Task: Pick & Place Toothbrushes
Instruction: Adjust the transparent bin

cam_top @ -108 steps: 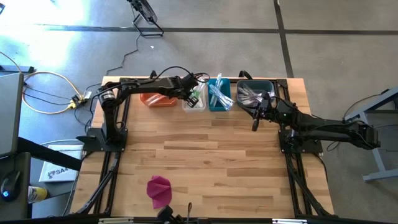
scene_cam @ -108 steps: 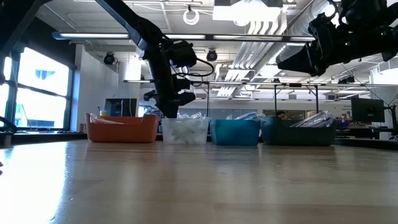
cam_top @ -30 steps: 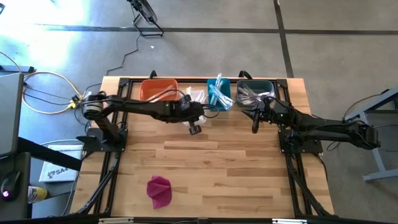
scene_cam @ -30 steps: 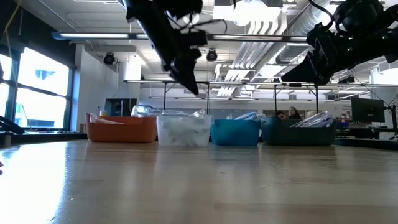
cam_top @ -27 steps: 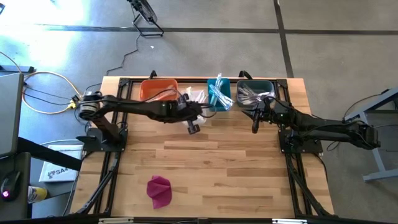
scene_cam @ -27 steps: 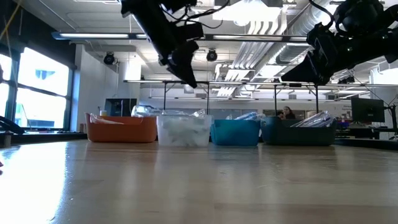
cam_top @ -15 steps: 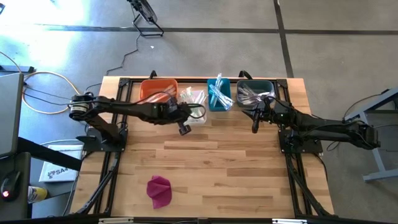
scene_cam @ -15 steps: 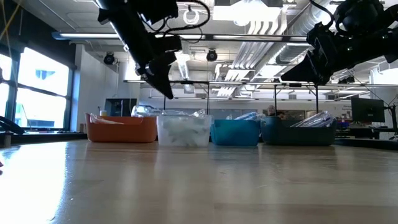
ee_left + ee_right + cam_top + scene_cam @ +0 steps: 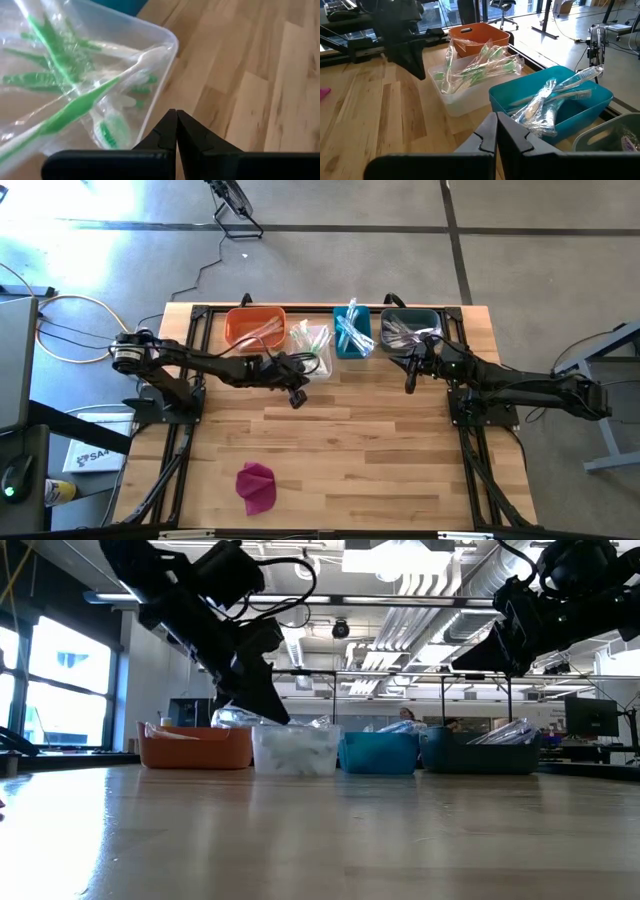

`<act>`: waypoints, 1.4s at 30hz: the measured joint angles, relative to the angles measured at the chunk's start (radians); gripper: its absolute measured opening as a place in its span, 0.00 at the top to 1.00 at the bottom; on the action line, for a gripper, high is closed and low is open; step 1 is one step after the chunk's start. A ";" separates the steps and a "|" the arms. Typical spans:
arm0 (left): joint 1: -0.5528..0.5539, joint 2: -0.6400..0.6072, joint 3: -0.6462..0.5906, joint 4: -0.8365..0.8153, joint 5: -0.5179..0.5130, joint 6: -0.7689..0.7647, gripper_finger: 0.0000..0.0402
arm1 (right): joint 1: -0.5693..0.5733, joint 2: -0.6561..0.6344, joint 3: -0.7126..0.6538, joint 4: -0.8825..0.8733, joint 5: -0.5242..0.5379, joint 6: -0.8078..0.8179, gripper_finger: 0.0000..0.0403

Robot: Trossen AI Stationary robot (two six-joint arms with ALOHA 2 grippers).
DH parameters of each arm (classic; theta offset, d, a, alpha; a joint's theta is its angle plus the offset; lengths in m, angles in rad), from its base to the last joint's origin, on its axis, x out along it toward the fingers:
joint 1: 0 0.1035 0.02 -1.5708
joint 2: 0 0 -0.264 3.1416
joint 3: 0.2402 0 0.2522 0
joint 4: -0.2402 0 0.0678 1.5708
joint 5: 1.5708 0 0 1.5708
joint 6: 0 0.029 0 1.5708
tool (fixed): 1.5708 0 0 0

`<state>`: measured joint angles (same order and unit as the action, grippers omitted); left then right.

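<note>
Wrapped toothbrushes lie sorted in four bins along the far edge: an orange bin [image 9: 254, 326], a clear bin [image 9: 310, 340] with green-handled toothbrushes [image 9: 65, 107], a teal bin [image 9: 352, 332] with blue ones [image 9: 555, 97], and a dark bin [image 9: 408, 328]. My left gripper [image 9: 298, 400] hangs shut and holds nothing, just in front of the clear bin's near wall [image 9: 162, 65], tipped down over the bare wood. My right gripper [image 9: 409, 387] waits shut, also holding nothing, above the table in front of the dark bin.
A magenta cloth lump [image 9: 257, 485] lies near the table's front edge, left of centre. The wooden tabletop [image 9: 370, 450] stretches between the bins and the near edge. Black frame rails [image 9: 470, 470] run along both sides.
My left gripper, shut the whole time, has drawn back from the clear bin toward the table's near edge. It has rolled and tipped further down. The right arm has kept still.
</note>
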<state>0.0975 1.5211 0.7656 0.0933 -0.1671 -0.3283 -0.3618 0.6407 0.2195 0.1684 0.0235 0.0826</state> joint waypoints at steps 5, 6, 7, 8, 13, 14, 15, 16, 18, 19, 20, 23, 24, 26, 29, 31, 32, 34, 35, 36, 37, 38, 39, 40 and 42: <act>0.000 0.000 -0.013 -0.025 0.000 -0.045 0.99 | 0.000 0.000 0.000 0.000 0.000 0.000 0.99; 0.000 0.000 -0.014 -0.037 0.000 -0.054 0.99 | 0.000 0.000 0.000 0.000 0.000 0.000 0.99; 0.000 0.000 -0.014 -0.041 -0.002 -0.063 0.99 | 0.000 0.000 0.000 0.000 0.000 0.000 0.99; 0.000 0.000 -0.014 -0.041 -0.005 -0.068 0.99 | 0.000 0.000 0.000 0.000 0.000 0.000 0.99; 0.000 0.015 -0.014 -0.024 -0.007 -0.076 0.99 | 0.000 0.000 0.000 0.000 0.000 0.000 0.99; 0.000 0.022 -0.014 -0.025 -0.006 -0.085 0.99 | 0.000 0.000 0.000 0.000 0.000 0.000 0.99; 0.000 0.031 -0.014 -0.016 -0.003 -0.096 0.99 | 0.000 0.000 0.000 0.000 0.000 0.000 0.99; 0.000 0.045 -0.014 0.002 -0.002 -0.102 0.99 | 0.000 0.000 0.000 0.000 0.000 0.000 0.99; 0.000 0.071 -0.014 0.025 0.007 -0.107 0.99 | 0.000 0.000 0.000 0.000 0.000 0.000 0.99; 0.000 0.085 -0.014 0.045 0.014 -0.111 0.99 | 0.000 0.000 0.000 0.000 0.000 0.000 0.99; 0.000 0.099 -0.014 0.071 0.022 -0.114 0.99 | 0.000 0.000 0.000 0.000 0.000 0.000 0.99; 0.000 0.136 -0.014 0.112 0.024 -0.119 0.99 | 0.000 0.000 0.000 0.000 0.000 0.000 0.99; 0.000 0.147 -0.014 0.129 0.023 -0.119 0.99 | 0.000 0.000 0.000 0.000 0.000 0.000 0.99; 0.000 0.159 -0.014 0.146 0.006 -0.120 0.99 | 0.000 0.000 0.000 0.000 0.000 0.000 0.99; 0.000 0.173 -0.014 0.151 -0.046 -0.122 0.99 | 0.000 0.000 0.000 0.000 0.000 0.000 0.99; 0.000 0.180 -0.014 0.153 -0.074 -0.122 0.99 | 0.000 0.000 0.000 0.000 0.000 0.000 0.99; 0.000 0.184 -0.014 0.154 -0.080 -0.122 0.99 | 0.000 0.000 0.000 0.000 0.000 0.000 0.99; 0.001 0.199 -0.013 0.171 -0.091 -0.122 0.99 | 0.000 0.000 0.000 0.000 0.000 0.000 0.99; 0.001 0.206 -0.013 0.177 -0.095 -0.122 0.99 | 0.000 0.000 0.000 0.000 0.002 0.000 0.99; 0.001 0.215 -0.013 0.196 -0.101 -0.122 0.99 | 0.000 0.000 0.000 0.000 0.003 0.000 0.99; 0.001 0.222 -0.013 0.214 -0.101 -0.122 0.99 | 0.000 0.000 0.000 0.000 0.003 0.000 0.99; 0.001 0.229 -0.013 0.229 -0.102 -0.122 0.99 | 0.000 0.000 0.000 0.000 0.003 0.000 0.99; 0.001 0.230 -0.013 0.236 -0.103 -0.122 0.99 | 0.000 0.000 0.000 0.000 0.003 0.000 0.99; 0.001 0.230 -0.013 0.238 -0.104 -0.122 0.99 | 0.000 0.000 0.000 0.000 0.003 0.000 0.99; 0.001 0.231 -0.013 0.241 -0.112 -0.117 0.99 | 0.000 0.000 0.000 0.000 0.003 0.000 0.99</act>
<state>0.0982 1.7523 0.7528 0.3340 -0.2791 -0.4449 -0.3619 0.6407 0.2195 0.1684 0.0268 0.0826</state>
